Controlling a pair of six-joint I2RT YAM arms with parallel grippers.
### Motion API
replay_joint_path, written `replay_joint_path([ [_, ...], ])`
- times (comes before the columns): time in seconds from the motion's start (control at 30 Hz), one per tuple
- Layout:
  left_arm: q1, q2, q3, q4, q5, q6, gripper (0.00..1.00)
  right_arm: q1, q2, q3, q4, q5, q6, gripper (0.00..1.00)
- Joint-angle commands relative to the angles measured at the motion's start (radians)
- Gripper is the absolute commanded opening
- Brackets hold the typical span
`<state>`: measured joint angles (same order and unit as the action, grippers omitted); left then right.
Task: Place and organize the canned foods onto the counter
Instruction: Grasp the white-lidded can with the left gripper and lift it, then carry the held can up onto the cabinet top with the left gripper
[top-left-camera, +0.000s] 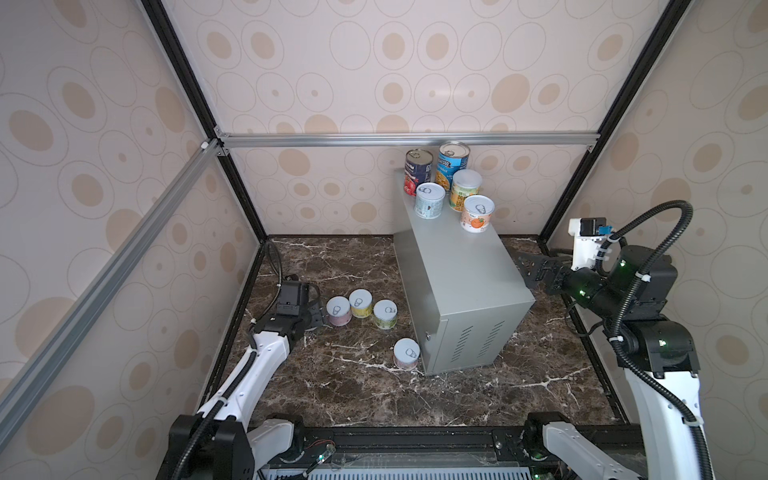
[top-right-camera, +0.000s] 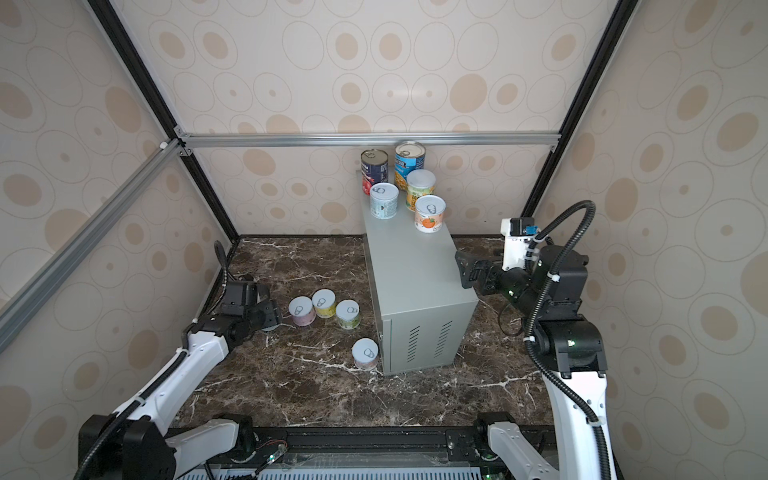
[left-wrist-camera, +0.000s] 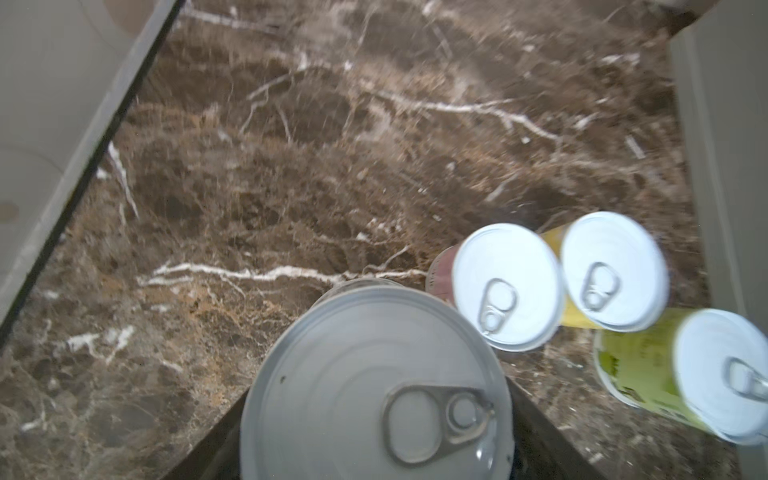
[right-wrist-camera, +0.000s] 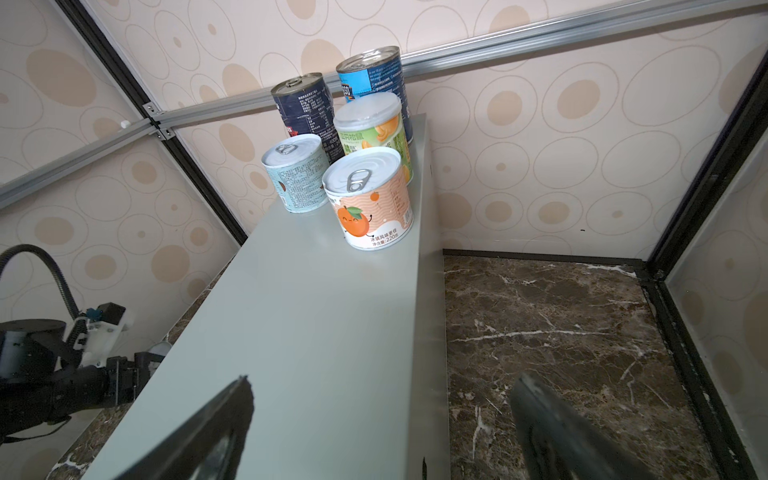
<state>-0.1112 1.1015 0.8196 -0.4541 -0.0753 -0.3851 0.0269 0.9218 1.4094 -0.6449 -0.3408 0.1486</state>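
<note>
Left tool (top-left-camera: 316, 318) seemingly around a can (left-wrist-camera: 374, 395), wrist view only.

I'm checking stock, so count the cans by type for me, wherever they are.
Tall metal-topped cans: 2
Plain white-lidded can: 1
Short pull-tab cans: 7, including the held can in the left gripper
Total: 10

The orange can (right-wrist-camera: 368, 199) reads "220" under small Chinese characters. Behind it, the green can (right-wrist-camera: 370, 129) carries large Chinese characters, the navy can (right-wrist-camera: 303, 108) shows "400", and the blue can (right-wrist-camera: 370, 75) shows "SO", the rest hidden.
</note>
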Motion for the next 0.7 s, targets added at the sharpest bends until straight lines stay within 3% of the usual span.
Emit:
replay_joint_path([
  [0.0, 0.007, -0.065, 0.128, -0.028, 0.094, 0.168, 0.0, 0.008, 0.009, 0.002, 0.028, -0.019, 0.003, 1.0],
  [0.1, 0.007, -0.055, 0.249, -0.085, 0.192, 0.243, 0.0, 0.008, 0.019, 0.011, 0.03, -0.022, 0.004, 1.0],
  [0.27, 0.006, 0.025, 0.464, -0.168, 0.515, 0.347, 0.0, 0.015, 0.039, 0.026, 0.025, -0.026, 0.006, 1.0],
  [0.4, -0.004, 0.088, 0.592, -0.191, 0.744, 0.345, 0.0, 0.022, 0.046, 0.034, 0.022, -0.027, 0.003, 1.0],
  [0.53, -0.047, 0.131, 0.708, -0.193, 0.866, 0.342, 0.0, 0.025, 0.052, 0.049, 0.007, -0.025, -0.002, 1.0],
  [0.67, -0.123, 0.195, 0.853, -0.252, 0.893, 0.361, 0.0, 0.029, 0.057, 0.053, 0.003, -0.027, -0.002, 1.0],
])
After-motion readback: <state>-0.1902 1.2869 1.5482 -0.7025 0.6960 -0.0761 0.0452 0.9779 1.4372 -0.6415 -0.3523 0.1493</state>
